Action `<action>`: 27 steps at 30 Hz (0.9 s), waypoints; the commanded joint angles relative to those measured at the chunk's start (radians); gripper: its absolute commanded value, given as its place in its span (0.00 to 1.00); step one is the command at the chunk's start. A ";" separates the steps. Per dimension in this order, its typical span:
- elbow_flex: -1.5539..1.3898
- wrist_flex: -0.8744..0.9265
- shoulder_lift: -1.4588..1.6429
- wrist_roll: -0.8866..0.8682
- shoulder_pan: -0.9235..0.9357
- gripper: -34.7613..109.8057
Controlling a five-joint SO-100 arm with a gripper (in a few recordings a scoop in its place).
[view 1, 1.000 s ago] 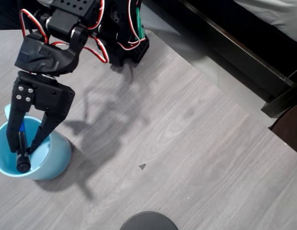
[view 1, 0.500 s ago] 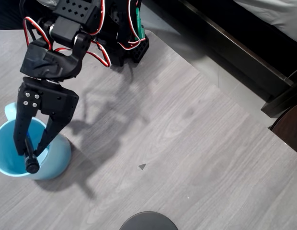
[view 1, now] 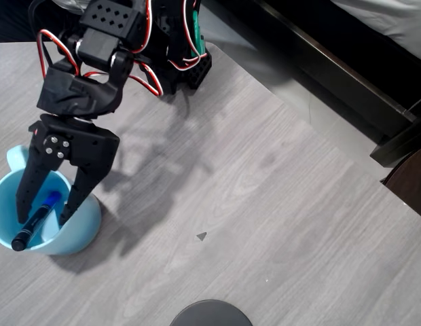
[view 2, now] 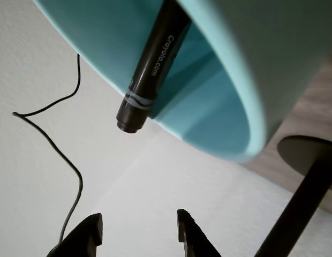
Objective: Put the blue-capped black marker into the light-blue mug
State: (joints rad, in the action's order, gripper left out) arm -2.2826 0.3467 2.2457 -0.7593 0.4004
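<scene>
Grey wood-grain table (view 1: 265, 204), light-blue mug (view 1: 81, 224) with blue-capped black marker (view 1: 35, 222) inside, gripper (view 1: 44, 214) spread above.

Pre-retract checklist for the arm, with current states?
1. Blue-capped black marker inside light-blue mug: ok, cap end down, black end leaning on the rim.
2. Gripper released: ok, fingers spread, marker not touching either in the wrist view.
3. Fingertips out of the mug: cannot tell, they overlap the opening in the overhead view.
4. Mug upright on table: ok.
5. Marker stable: cannot tell, its end pokes past the rim.
6. Retreat path free: ok, bare table beside the mug.
</scene>
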 commanded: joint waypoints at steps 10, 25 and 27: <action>-0.144 0.137 0.425 0.474 -0.196 0.24; -0.560 0.400 1.032 0.825 -0.328 0.24; -0.594 0.428 1.080 0.834 -0.336 0.24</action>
State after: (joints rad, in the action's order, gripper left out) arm -2.8532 0.7486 3.2612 0.0583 0.0736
